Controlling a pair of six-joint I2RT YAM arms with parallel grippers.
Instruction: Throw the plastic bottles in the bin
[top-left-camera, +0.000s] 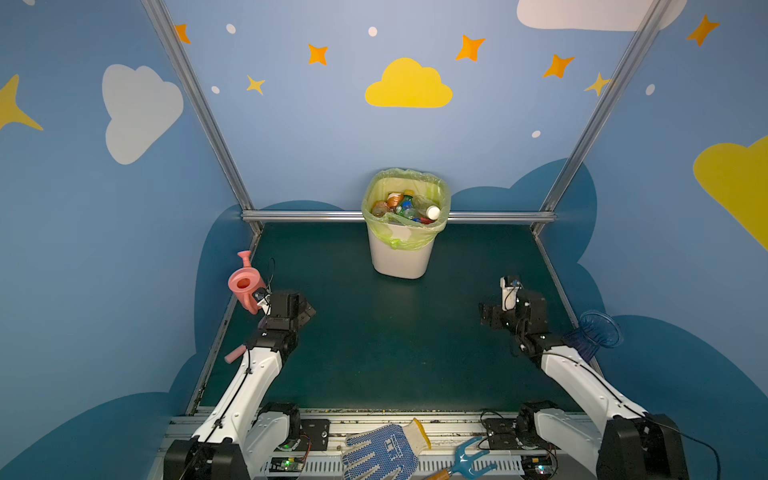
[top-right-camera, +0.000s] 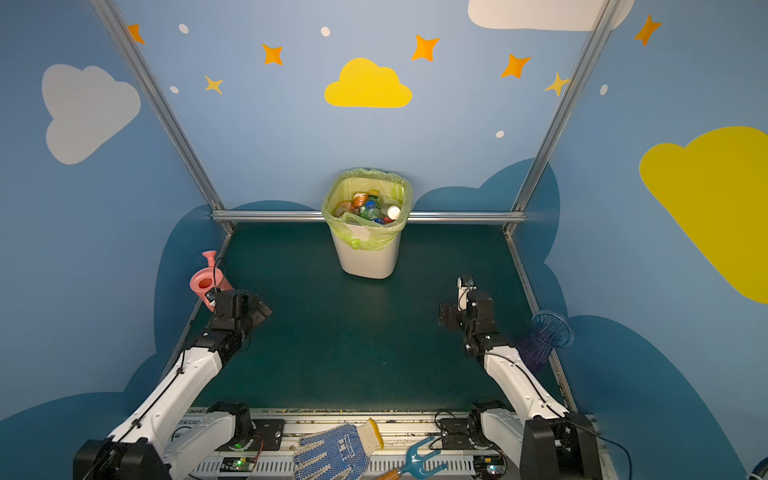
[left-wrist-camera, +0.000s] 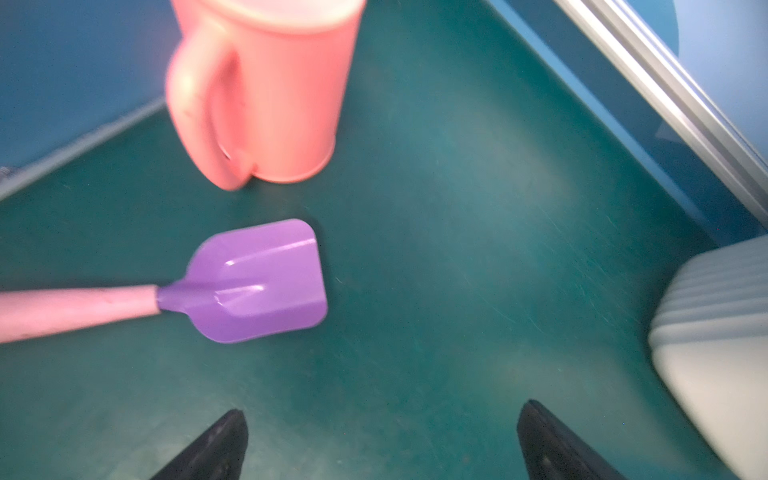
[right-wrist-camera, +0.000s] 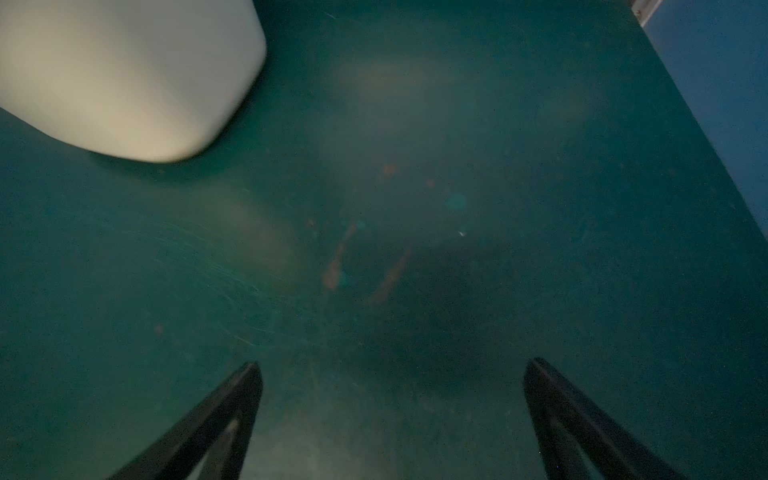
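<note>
- In both top views I see the bin (top-left-camera: 401, 257), a white tapered plastic wastebasket with rounded corners, standing at the far middle of the dark green table (top-left-camera: 395, 353) against the rear aluminium rail. Its crinkly yellow-green liner folds over the rim.
- The plastic bottles (top-left-camera: 405, 205) lie heaped inside it: clear, green and brownish bodies, and one white cap.
- A pink watering can (top-left-camera: 245, 284) stands at the table's left edge beside my left arm; a ribbed blue translucent vase (top-left-camera: 598, 332) lies by my right arm.
- On the near rail lie a blue-dotted knit glove (top-left-camera: 384, 451) and a small blue hand fork (top-left-camera: 469, 459).
- In the left wrist view, the left gripper (left-wrist-camera: 382, 440) has its black jaws spread wide over bare mat, holding nothing. Ahead lie a glossy purple toy shovel (left-wrist-camera: 257, 282) with a pink handle and the blurred watering can; the bin's white wall shows at the side.
- In the right wrist view, the right gripper (right-wrist-camera: 392, 415) is likewise spread and empty above scuffed, stained mat, with the bin's smooth base nearby.
</note>
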